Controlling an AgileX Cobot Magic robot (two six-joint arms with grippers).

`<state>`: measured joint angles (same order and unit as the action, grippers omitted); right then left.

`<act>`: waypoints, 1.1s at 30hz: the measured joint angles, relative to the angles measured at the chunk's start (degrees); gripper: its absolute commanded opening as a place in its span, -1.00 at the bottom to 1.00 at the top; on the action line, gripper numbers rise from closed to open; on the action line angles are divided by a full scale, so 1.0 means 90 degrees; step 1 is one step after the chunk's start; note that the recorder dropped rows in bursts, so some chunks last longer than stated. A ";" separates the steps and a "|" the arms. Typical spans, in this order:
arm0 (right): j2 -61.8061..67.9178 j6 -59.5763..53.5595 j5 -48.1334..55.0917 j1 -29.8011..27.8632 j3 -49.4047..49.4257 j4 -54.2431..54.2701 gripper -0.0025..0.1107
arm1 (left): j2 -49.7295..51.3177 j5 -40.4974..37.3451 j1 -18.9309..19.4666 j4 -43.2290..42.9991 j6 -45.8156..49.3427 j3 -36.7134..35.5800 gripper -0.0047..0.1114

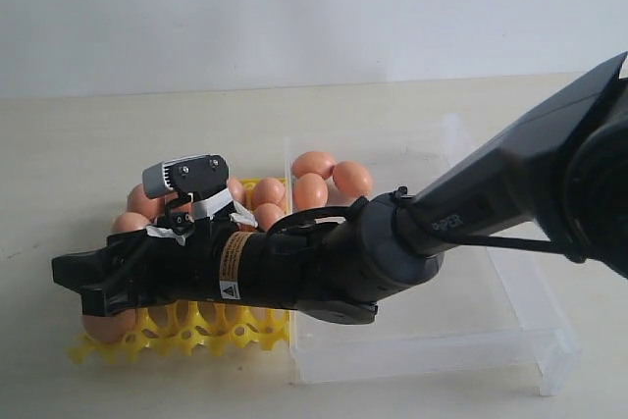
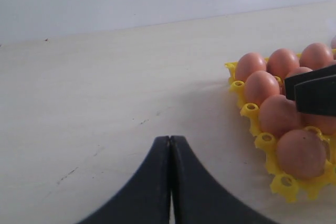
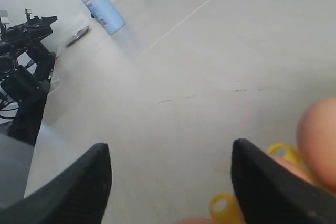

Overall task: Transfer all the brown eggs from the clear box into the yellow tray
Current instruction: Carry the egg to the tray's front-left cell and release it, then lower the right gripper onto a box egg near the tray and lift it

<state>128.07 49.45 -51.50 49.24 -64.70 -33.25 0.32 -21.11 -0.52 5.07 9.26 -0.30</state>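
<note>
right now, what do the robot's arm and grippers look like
The right arm is black, with white PIPER lettering, an orange warning label, a grey wrist camera and a black cable. The left gripper and right gripper have black tapered fingers.

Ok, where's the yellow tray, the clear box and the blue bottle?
yellow tray [image 1: 211,333], exterior view, on its front lattice edge.
clear box [image 1: 422,355], exterior view, on its near wall.
blue bottle [image 3: 101,8], right wrist view, on its body.

Place: looked like a robotics lab.
Signs: plain white wall [image 1: 294,7], bare pale tabletop [image 1: 98,144], black cabled machinery [image 3: 23,72], blue bottle [image 3: 100,6] beside it.
</note>
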 measured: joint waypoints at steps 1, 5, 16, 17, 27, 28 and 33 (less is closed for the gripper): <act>0.0000 0.0000 0.0000 0.0000 0.0000 0.0015 0.14 | 0.0000 0.0000 0.0000 0.0000 0.0000 0.0000 -0.92; -0.0038 0.0072 0.0013 0.0000 0.0000 -0.0017 -0.18 | 0.0000 0.0000 0.0000 0.0000 0.0000 0.0000 -0.92; -0.2869 0.0417 0.4062 -0.0099 -0.0023 -0.1669 -0.96 | 0.0000 0.0000 0.0000 0.0000 0.0000 0.0000 -0.92; -0.3079 0.0390 0.4655 -0.0173 -0.0023 -0.1669 -0.96 | 0.0000 0.0000 0.0000 0.0000 0.0000 0.0000 -0.92; -0.3571 -0.2803 0.7783 -0.1828 -0.0023 0.0956 -0.88 | 0.0000 0.0000 0.0000 0.0000 0.0000 0.0000 -0.92; -0.3463 -0.3177 0.7863 -0.1964 -0.0079 0.1181 -0.79 | 0.0000 0.0000 0.0000 0.0000 0.0000 0.0000 -0.92; -0.2698 -0.4650 0.8693 -0.2335 -0.0850 0.2281 -0.19 | 0.0000 0.0000 0.0000 0.0000 0.0000 0.0000 -0.92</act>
<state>103.79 7.59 26.74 28.23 -72.35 -12.72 0.32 -21.11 -0.52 5.07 9.26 -0.30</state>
